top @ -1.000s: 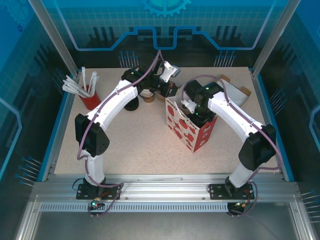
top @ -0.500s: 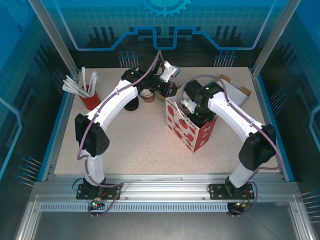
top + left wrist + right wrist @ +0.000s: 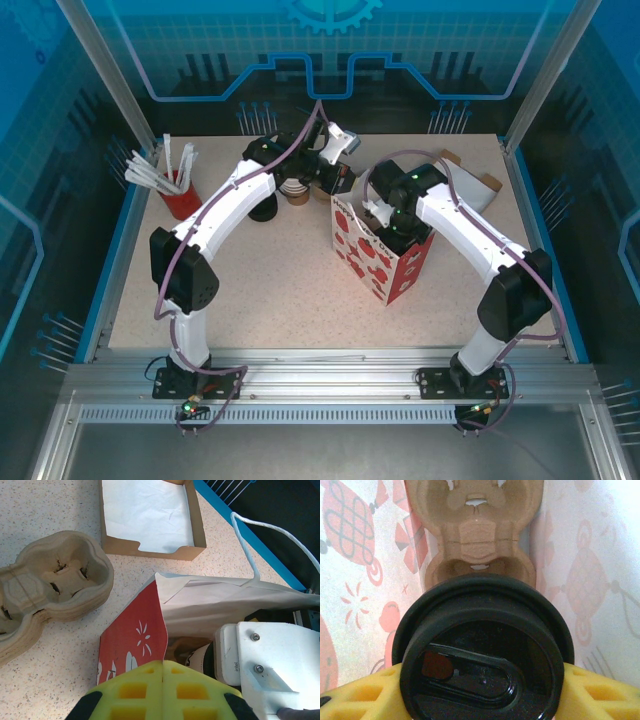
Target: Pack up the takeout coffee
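The right gripper [image 3: 480,692], jaws half spread, clamps the takeout coffee [image 3: 480,645] at lower centre, inside the patterned bag [image 3: 350,580], above a carrier [image 3: 475,535].

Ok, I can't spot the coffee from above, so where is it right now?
Right wrist view: the takeout coffee is held by the right gripper inside the red-patterned bag, at lower centre, over the pulp cup carrier.

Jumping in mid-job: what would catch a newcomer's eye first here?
The black-lidded takeout coffee, clamped by the right gripper, hangs inside the red-and-white paper bag at table centre, above a pulp carrier deeper in the bag. The left gripper pinches the bag's rim.
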Robot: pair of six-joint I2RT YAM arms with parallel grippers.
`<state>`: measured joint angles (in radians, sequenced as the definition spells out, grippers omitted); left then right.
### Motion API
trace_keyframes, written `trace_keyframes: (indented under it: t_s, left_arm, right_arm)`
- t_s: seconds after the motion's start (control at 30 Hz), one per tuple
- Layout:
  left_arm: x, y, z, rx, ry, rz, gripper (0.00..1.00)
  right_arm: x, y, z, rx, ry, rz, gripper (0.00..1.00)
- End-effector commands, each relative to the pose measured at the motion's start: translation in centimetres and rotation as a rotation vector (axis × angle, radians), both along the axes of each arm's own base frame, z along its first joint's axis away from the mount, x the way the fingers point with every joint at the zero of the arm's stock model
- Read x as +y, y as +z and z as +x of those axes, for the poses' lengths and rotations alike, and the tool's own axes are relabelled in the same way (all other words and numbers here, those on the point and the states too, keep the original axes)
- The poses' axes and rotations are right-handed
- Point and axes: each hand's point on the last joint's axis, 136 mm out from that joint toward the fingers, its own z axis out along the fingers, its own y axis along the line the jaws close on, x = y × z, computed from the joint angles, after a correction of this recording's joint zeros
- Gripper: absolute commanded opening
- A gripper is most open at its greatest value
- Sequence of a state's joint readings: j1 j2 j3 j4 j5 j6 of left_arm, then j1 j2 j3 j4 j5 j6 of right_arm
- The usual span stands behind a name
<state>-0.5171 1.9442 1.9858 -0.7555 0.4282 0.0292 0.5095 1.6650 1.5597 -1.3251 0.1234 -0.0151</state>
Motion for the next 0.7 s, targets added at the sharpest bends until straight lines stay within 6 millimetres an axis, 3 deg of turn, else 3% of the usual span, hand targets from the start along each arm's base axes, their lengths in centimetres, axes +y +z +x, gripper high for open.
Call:
trace_keyframes:
  t_s: [0.0, 0.67]
  left_arm:
    - [-0.1, 0.1, -0.6, 0.007, -0.028, 0.008, 0.0]
    - [-0.1, 0.0, -0.6, 0.008, -0.029, 0.009, 0.0]
  right_arm:
    - [-0.5, 1.2, -0.5, -0.008, -0.012, 0.001, 0.31]
    - [-0.5, -0.5, 0.1, 0.021, -0.02, -0.01, 0.31]
